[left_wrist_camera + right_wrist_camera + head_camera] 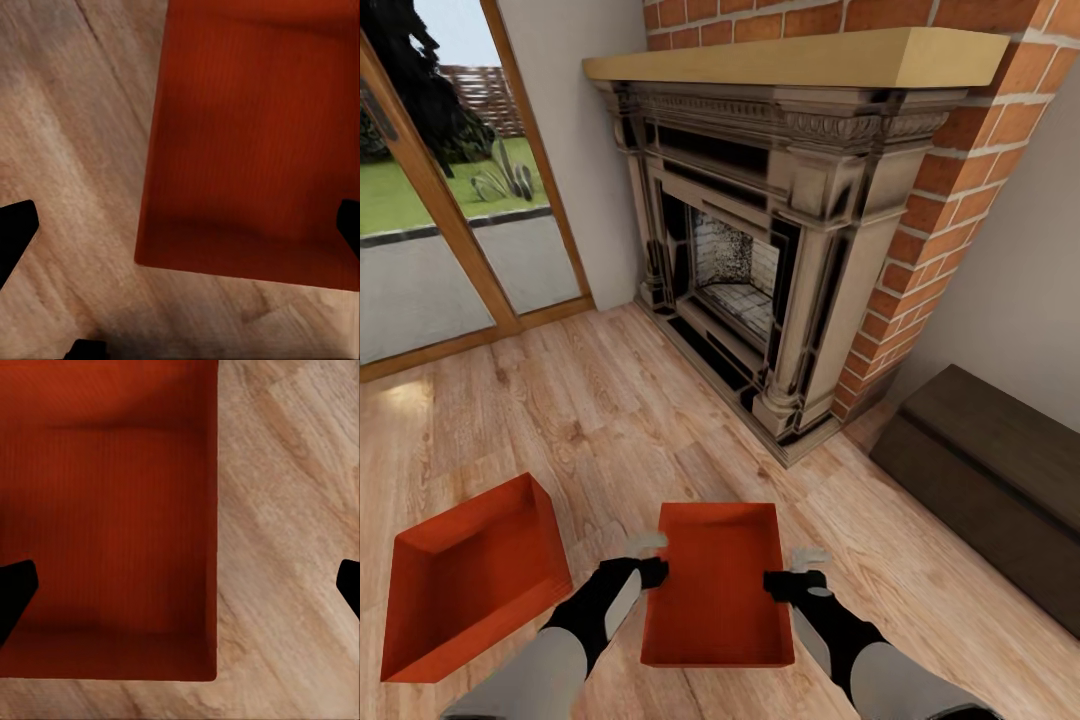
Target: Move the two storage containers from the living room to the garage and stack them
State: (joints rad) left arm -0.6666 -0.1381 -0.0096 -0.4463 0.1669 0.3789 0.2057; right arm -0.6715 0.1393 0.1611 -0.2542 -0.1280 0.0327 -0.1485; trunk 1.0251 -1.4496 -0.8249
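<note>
At 6 o'clock in the head view, both arms reach down to one bin (717, 585) on the plank floor (560, 420). The left gripper (651, 568) sits at the bin's left wall and the right gripper (792, 580) at its right wall, each at about mid-length. Both are spread wide: in the left wrist view the dark fingertips (15, 232) stand far apart with the bin's wall edge between them, one tip over the planks and the other over the bin (255, 135); the right wrist view shows the same, one fingertip (13, 592) over the bin (105, 517) and the other over the floor (292, 540). Whether any finger touches the wall I cannot tell.

That bin is orange-red, rectangular and lidless, with low straight walls and a flat, faintly ribbed bottom; its long side runs from 6 toward 12 o'clock. Its inside is bare.

A second bin (470, 580) of the same colour and shape lies at 8 o'clock, near the first but apart from it, turned at an angle so its long side runs toward 2 o'clock. It too is lidless.

Beyond, at 12 to 1 o'clock, stands the fireplace (780, 260) with brick sides and a pale wooden mantel (800, 55). Glass doors (450, 200) in wood frames are at 10 to 11 o'clock, with lawn behind them. A dark brown chest (990, 480) sits by the wall at 3 o'clock.
</note>
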